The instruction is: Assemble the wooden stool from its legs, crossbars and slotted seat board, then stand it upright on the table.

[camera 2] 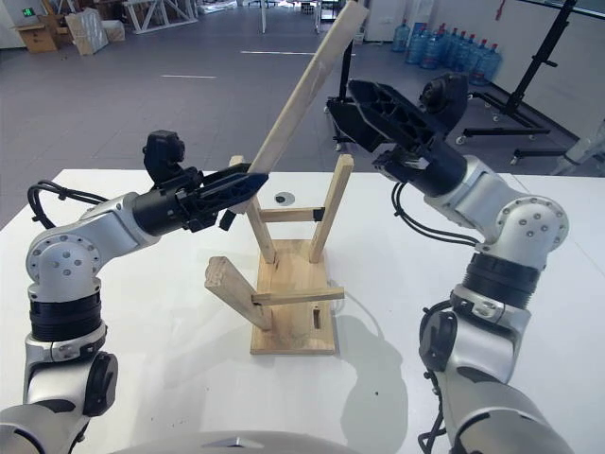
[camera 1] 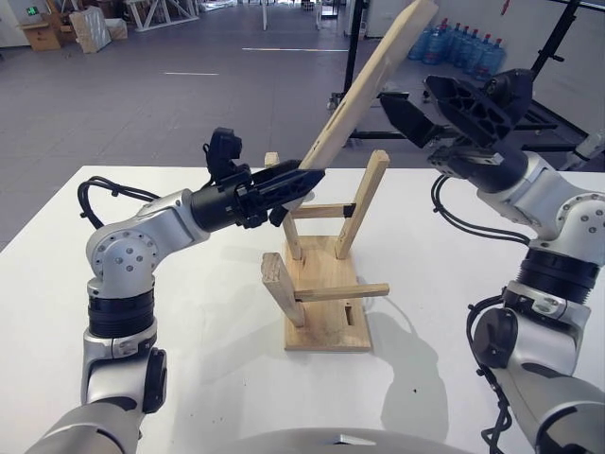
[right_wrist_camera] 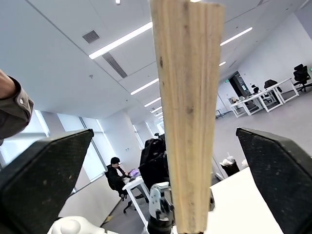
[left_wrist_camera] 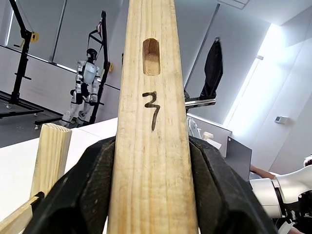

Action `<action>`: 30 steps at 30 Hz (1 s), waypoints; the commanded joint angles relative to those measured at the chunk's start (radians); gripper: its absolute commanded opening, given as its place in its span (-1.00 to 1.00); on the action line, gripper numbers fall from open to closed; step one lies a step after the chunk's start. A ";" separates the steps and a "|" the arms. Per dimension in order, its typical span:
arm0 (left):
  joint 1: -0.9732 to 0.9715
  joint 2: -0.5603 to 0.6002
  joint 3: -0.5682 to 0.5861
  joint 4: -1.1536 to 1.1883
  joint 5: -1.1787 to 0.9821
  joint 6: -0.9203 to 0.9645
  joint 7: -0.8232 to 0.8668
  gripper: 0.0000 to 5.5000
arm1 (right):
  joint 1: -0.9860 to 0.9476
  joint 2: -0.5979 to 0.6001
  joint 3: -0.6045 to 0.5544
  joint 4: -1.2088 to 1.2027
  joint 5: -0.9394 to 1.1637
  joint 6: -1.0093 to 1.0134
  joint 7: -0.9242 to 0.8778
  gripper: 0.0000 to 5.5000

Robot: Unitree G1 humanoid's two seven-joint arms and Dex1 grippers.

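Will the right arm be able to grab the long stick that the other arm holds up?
Probably yes. The right tool is open and sits close by the upper part of the stick, with nothing between them.

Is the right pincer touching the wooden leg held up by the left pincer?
Apart. The right wrist view shows the right pincer open around the wooden leg, with a clear gap on each side.

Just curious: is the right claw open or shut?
Open. The right gripper has its fingers spread wide, with gaps either side of the wooden piece.
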 commanded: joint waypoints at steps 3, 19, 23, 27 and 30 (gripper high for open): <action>0.007 -0.028 -0.034 -0.012 -0.009 -0.002 0.017 -0.26 | 0.002 0.060 0.058 -0.025 0.057 -0.087 -0.117 0.96; 0.015 -0.052 -0.069 -0.021 0.007 -0.014 0.040 -0.26 | 0.063 0.098 0.140 -0.082 0.096 -0.205 -0.202 0.96; 0.018 -0.050 -0.070 -0.020 0.011 -0.015 0.038 -0.26 | 0.060 0.087 0.143 -0.080 0.114 -0.217 -0.209 0.79; 0.015 -0.052 -0.076 -0.017 0.017 -0.017 0.035 -0.26 | 0.063 0.085 0.157 -0.079 0.118 -0.228 -0.213 0.53; 0.018 -0.052 -0.077 -0.020 0.020 -0.019 0.036 -0.26 | 0.067 0.085 0.161 -0.080 0.122 -0.233 -0.214 0.32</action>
